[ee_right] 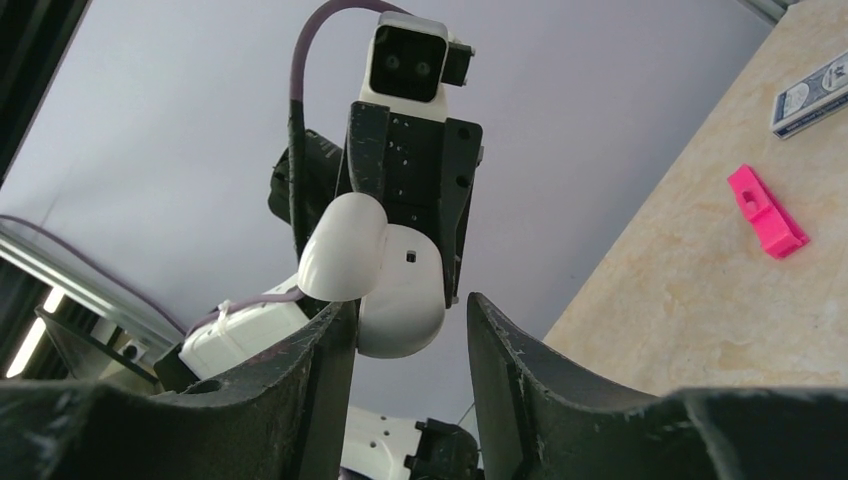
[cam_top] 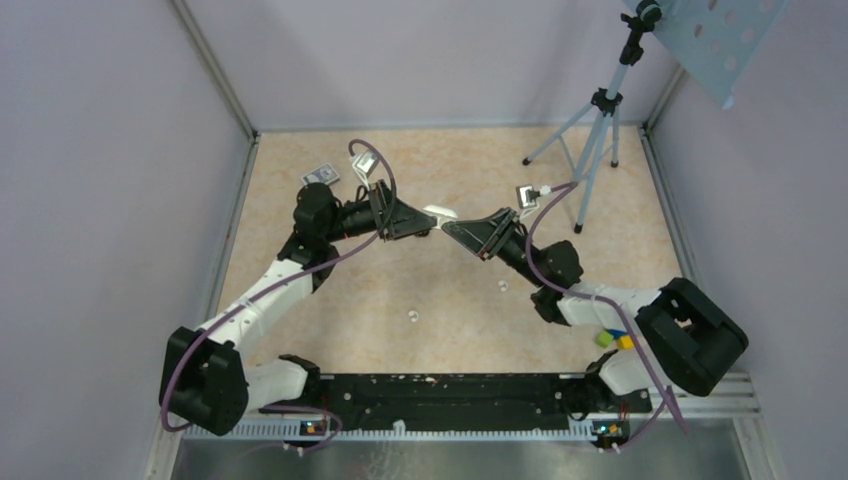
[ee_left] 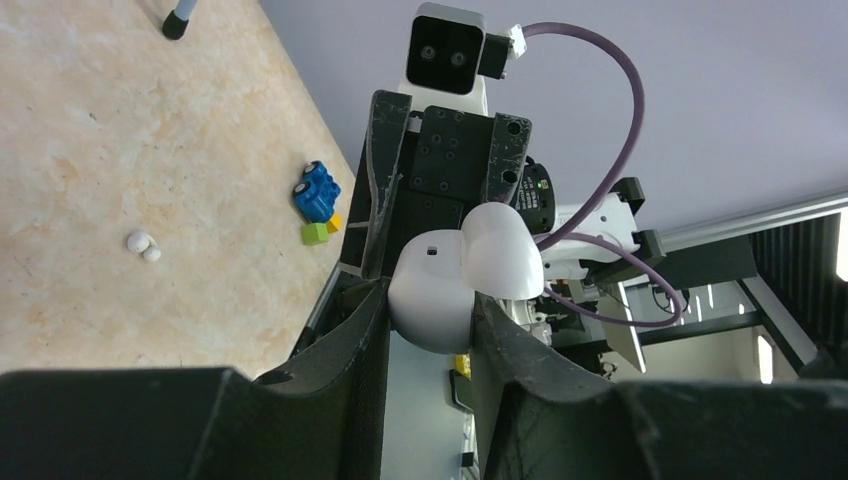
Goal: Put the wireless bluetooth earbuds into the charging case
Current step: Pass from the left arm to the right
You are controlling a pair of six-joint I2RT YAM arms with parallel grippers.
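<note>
Beige worktop: left pincer grips the open charging case mid-air, right pincer open around it. Earbuds lie nearer the bases. If you bump the lid, the case could twist loose.

The left arm and right arm both reach forward and inward, wrists raised, tips nearly meeting; the left gripper is clamped on the white case; the right gripper faces it, jaws parted around the case, one finger standing clear.
</note>
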